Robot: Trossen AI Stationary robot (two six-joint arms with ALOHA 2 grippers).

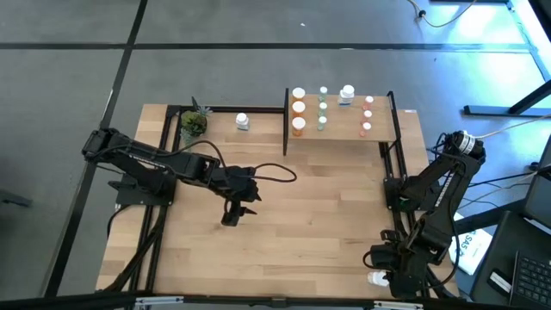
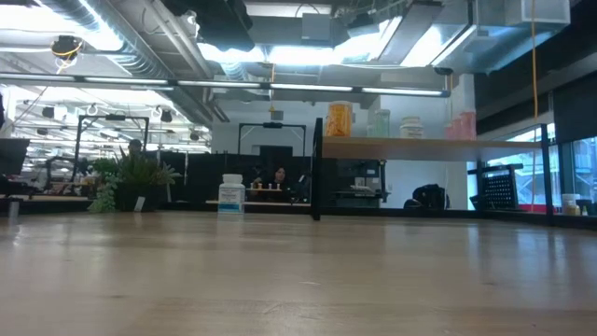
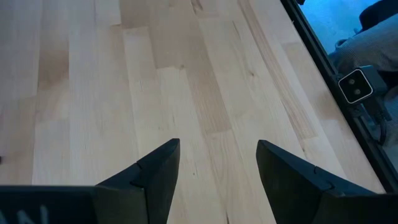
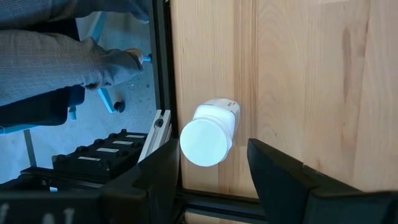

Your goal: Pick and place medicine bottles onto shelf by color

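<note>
Right now the right pincer [image 4: 208, 165] is hovering open over an upright white bottle [image 4: 208, 130], whose cap is pointing toward it. Meanwhile the left pincer [image 3: 217, 165] is waiting open, empty, mid-surface [image 3: 186, 68].

We see the shelf [image 1: 344, 129] at the table's [image 1: 284, 250] far edge, right of centre, w/ rows of medicine bottles [image 1: 299, 108] on it. Left of it one bottle [image 1: 242, 121] stands on the table, then a potted plant [image 1: 194, 123]. Left tool [image 1: 232, 215] hangs mid-table. Right tool [image 1: 383, 277] sits at the near right edge, beside a standing bottle [image 4: 208, 132].
</note>
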